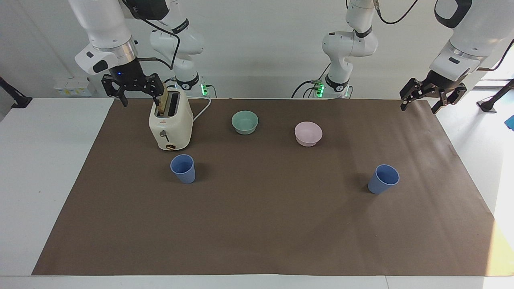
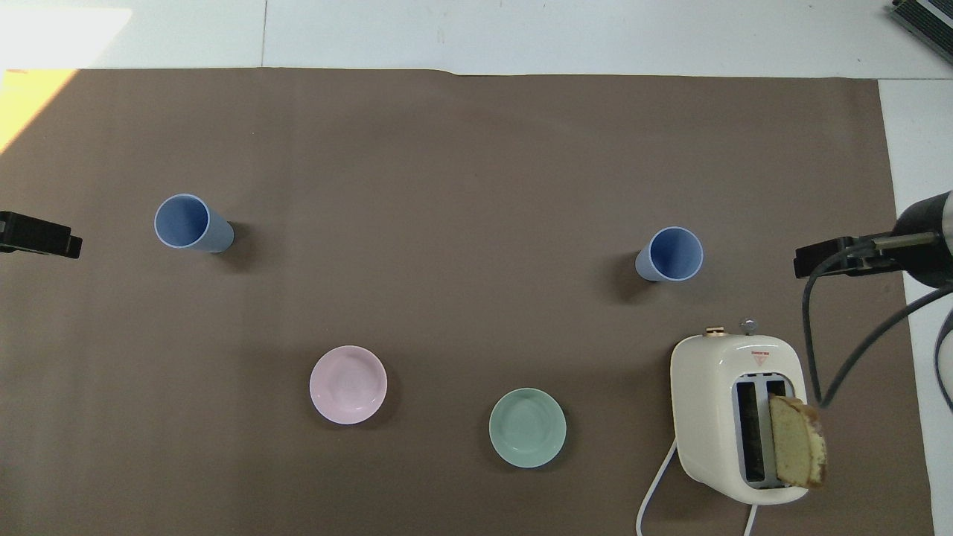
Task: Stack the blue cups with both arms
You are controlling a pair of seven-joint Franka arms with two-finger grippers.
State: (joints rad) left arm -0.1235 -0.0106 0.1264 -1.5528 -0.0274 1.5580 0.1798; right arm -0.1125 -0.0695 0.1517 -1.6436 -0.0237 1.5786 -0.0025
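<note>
Two upright blue cups (image 1: 183, 168) (image 1: 383, 179) stand mid-mat: probably light, stiff, smooth plastic, best gripped across the rim. The left gripper (image 1: 426, 98) and right gripper (image 1: 133, 87) hang wide and empty over the mat's left and right sides.

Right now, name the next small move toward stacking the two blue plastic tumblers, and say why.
Probably bring the left gripper down over the blue plastic tumbler at its end of the brown mat. Both tumblers stand upright and apart, the other just past the cream toaster. Both grippers hang open and empty, the right gripper up beside the toaster.
</note>
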